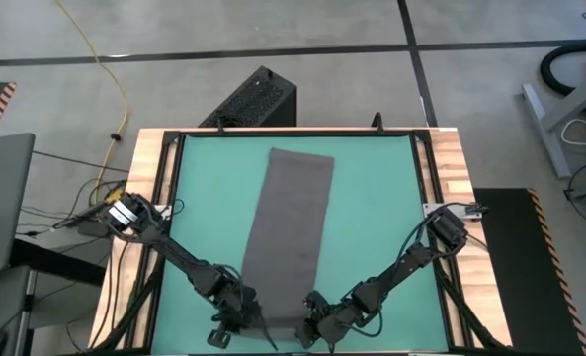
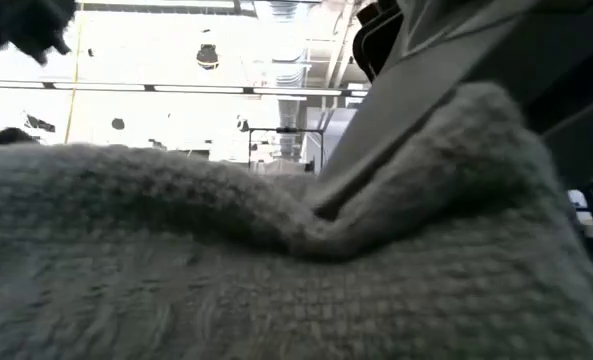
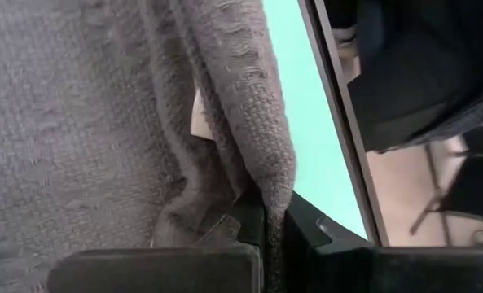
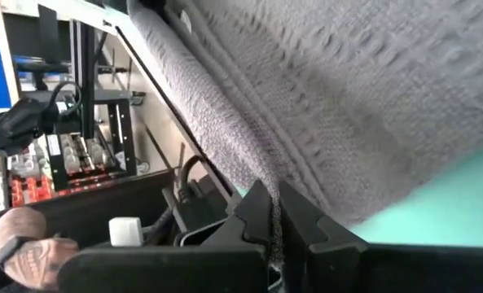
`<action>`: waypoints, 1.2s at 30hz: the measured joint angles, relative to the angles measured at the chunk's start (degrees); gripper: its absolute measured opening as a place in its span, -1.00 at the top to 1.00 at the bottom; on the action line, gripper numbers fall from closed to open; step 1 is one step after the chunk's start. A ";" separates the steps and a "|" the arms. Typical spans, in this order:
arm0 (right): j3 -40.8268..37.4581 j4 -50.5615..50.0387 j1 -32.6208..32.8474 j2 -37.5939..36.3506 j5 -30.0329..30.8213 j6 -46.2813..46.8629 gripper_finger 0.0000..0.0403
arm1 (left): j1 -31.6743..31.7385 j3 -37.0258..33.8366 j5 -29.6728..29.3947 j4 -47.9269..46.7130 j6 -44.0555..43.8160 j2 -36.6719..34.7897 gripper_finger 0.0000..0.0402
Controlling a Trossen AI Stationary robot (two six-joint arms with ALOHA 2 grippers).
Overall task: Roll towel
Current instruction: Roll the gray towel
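The green tabletop (image 1: 372, 188) carries the towel (image 1: 291, 232), a long dark grey strip laid down the middle, its near end at the front edge. No writing is readable anywhere; a pale tag (image 3: 197, 114) peeks from a fold. The left gripper (image 1: 235, 321) has its jaws clenched on the towel's near left corner, the right gripper (image 1: 322, 324) on the near right corner. A black box (image 1: 255, 99) and a yellow cable (image 1: 115, 74) lie on the floor beyond.
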 joint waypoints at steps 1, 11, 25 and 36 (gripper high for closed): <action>0.01 -0.24 -0.36 -0.01 -0.53 0.01 0.88 | 0.31 -0.57 0.48 0.64 -0.31 -0.06 1.00; 0.24 -10.25 -1.77 -0.28 -1.56 1.46 0.88 | 2.39 -1.75 1.08 0.67 1.32 -0.52 0.89; 0.20 -10.78 -1.73 -0.33 -1.72 2.06 0.88 | 4.11 -2.04 -0.68 -11.73 3.62 -11.87 0.61; 0.15 -11.18 -1.73 -0.33 -1.70 2.04 0.88 | -1.65 -2.01 -15.93 -2.20 9.47 -17.62 0.60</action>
